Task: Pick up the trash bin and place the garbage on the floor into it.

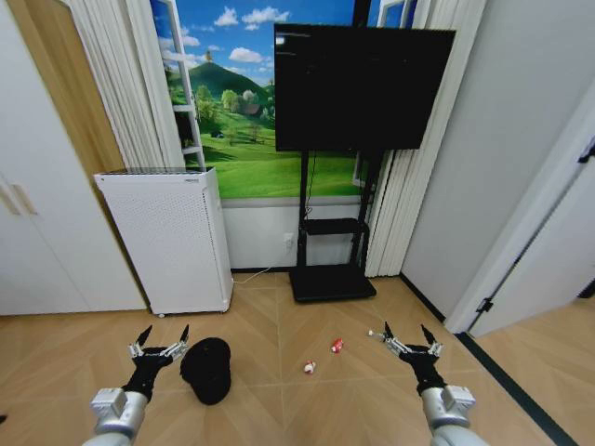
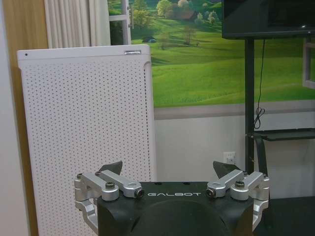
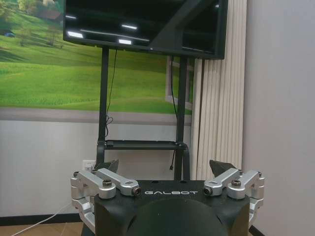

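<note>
The bin (image 1: 206, 369) stands on the parquet floor (image 1: 279, 409) just beside the left gripper (image 1: 163, 337), before a white appliance (image 1: 172, 240). Two litter pieces (image 1: 323, 356) lie between the grippers. The right gripper (image 1: 404, 333) hovers near a TV stand (image 1: 332, 246). Both are spread wide, empty.

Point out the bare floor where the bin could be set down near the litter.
Free: floor between trash bin and two litter pieces; also between those and right gripper. Crowded: left gripper beside bin.
</note>
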### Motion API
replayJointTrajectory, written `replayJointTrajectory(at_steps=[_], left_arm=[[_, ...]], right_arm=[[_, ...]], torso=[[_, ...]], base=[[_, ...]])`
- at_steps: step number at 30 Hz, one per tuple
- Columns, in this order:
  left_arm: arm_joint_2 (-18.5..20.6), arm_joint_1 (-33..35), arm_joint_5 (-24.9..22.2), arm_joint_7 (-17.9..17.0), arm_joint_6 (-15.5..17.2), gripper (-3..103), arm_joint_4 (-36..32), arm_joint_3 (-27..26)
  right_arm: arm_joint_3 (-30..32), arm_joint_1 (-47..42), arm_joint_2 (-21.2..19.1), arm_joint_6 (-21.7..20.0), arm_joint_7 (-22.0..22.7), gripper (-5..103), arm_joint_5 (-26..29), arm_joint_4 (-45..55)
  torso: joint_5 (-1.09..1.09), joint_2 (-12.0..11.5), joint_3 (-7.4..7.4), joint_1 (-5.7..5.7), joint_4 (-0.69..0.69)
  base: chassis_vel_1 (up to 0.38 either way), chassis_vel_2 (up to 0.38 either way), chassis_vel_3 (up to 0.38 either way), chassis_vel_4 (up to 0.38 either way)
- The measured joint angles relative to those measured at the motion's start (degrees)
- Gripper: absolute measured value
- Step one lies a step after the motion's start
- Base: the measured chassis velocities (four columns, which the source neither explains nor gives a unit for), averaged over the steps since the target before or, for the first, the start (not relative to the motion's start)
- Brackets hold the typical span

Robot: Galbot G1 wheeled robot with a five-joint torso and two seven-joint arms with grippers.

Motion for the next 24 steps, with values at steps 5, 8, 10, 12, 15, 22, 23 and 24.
replayJointTrajectory(at_steps=[5, 8, 10, 12, 15, 22, 23, 24], left_arm=[[-0.01, 0.17, 0.00, -0.03, -0.01, 100, 0.05, -0.07], [-0.04, 0.28, 0.06, -0.05, -0.01, 100, 0.01, -0.14], [-0.10, 0.37, 0.12, -0.03, -0.01, 100, 0.03, -0.14], [-0.11, 0.41, 0.15, -0.12, -0.02, 100, 0.01, -0.17], [-0.08, 0.53, 0.15, -0.36, -0.04, 100, 0.21, -0.33], [-0.17, 0.39, -0.18, -0.46, -0.20, 100, 0.49, -0.40], [-0.23, 0.36, -0.18, -0.46, -0.22, 100, 0.62, -0.41], [-0.27, 0.33, -0.19, -0.48, -0.23, 100, 0.77, -0.46]], right_arm=[[-0.13, 0.07, -0.07, 0.10, 0.06, 100, -0.11, -0.20], [-0.23, 0.08, -0.07, 0.14, 0.07, 100, -0.10, -0.22], [-0.36, 0.12, -0.07, 0.51, 0.13, 100, -0.10, -0.28], [-0.60, 0.33, -0.15, 1.99, 0.57, 100, -0.48, -0.79], [-0.02, 0.40, -0.77, 4.04, 0.18, 100, -1.64, -1.51], [0.41, -0.62, -1.25, 5.43, -1.48, 100, -1.28, -1.87], [0.41, -0.79, -1.25, 5.55, -1.66, 100, -1.32, -2.02], [0.35, -0.82, -1.25, 5.68, -1.82, 100, -1.35, -2.16]], torso=[[-0.02, -0.01, 0.00, -0.01, -0.02], [-0.07, -0.01, -0.01, -0.01, -0.01], [-0.18, -0.01, -0.01, -0.01, -0.01], [0.00, -0.02, -0.01, -0.01, -0.01], [-0.06, -0.03, 0.00, 0.02, -0.03], [-0.04, -0.04, 0.00, 0.03, 0.00], [-0.12, -0.03, -0.02, -0.01, -0.03], [-0.16, -0.01, -0.04, -0.05, -0.02]], base=[[-0.355, 0.364, 0.379, -0.353], [-0.362, 0.370, 0.362, -0.357], [-0.358, 0.375, 0.348, -0.362], [-0.348, 0.357, 0.341, -0.369], [-0.325, 0.296, 0.268, -0.328], [-0.121, 0.140, 0.090, -0.060], [0.000, 0.000, 0.000, 0.000], [0.068, -0.065, -0.040, 0.027]])
